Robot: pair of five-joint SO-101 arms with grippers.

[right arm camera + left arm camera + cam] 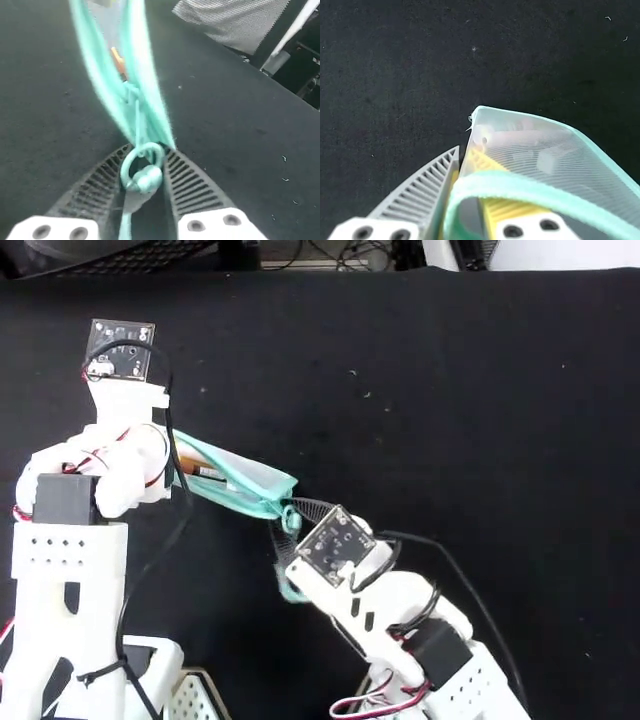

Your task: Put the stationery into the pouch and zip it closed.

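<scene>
left tool [466, 155] clamped pouch [245, 480] end, near surface's [480, 390] left edge | right tool [148, 159] pinched zip pull [143, 174] | risk: pull could slip free if tugged askew

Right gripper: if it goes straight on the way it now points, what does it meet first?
The right gripper would likely meet the pouch first; its zipper pull sits between the fingers.

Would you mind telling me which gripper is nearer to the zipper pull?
Right. The right gripper is closed on the zipper pull itself; the left gripper clamps the pouch at its opposite end.
</scene>
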